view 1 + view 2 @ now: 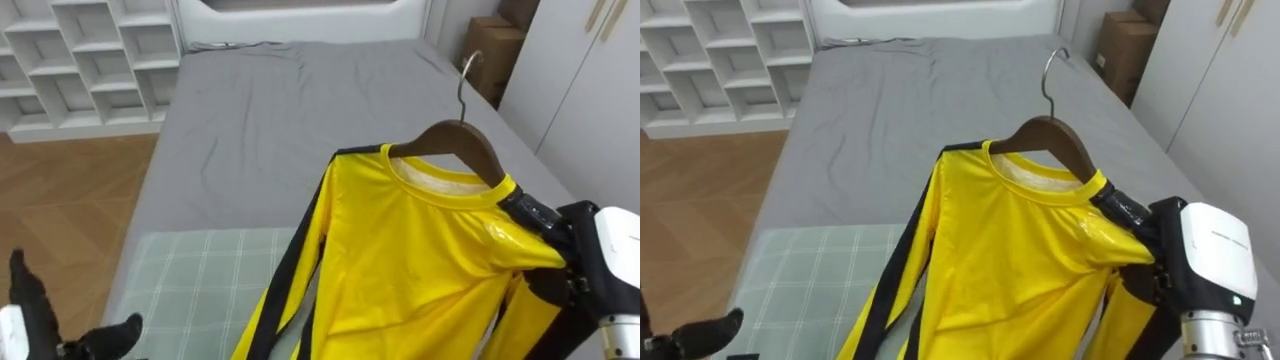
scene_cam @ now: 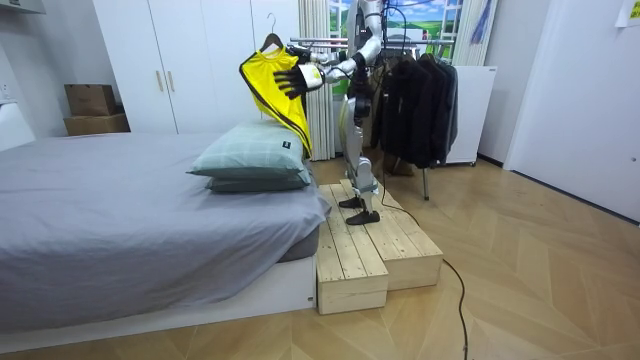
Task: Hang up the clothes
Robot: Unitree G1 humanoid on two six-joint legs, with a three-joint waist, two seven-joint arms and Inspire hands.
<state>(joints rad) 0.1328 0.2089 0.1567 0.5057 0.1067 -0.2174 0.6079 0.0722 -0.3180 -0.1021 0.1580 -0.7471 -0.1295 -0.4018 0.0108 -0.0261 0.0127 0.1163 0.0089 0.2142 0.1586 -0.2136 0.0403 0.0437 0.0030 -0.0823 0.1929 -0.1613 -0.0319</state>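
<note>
The grey bed (image 1: 250, 110) runs from the centre of the eye views up to 12 o'clock. A white wardrobe (image 1: 590, 90) stands at 2, white shelves (image 1: 90, 60) at 10, and a checked pillow (image 1: 200, 280) lies at 7. Over the pillow is the yellow shirt (image 1: 400, 260) on a wooden hanger (image 1: 455, 135), its long axis running from the hook at 1 down to the hem at 7. At 4, the right hand (image 1: 545, 225) has its fingers closed on the shirt's shoulder. At 8, the left hand (image 1: 30, 300) has its fingers spread and holds nothing.

Its right robot hand (image 1: 538, 218) is black (white wrist casing).
</note>
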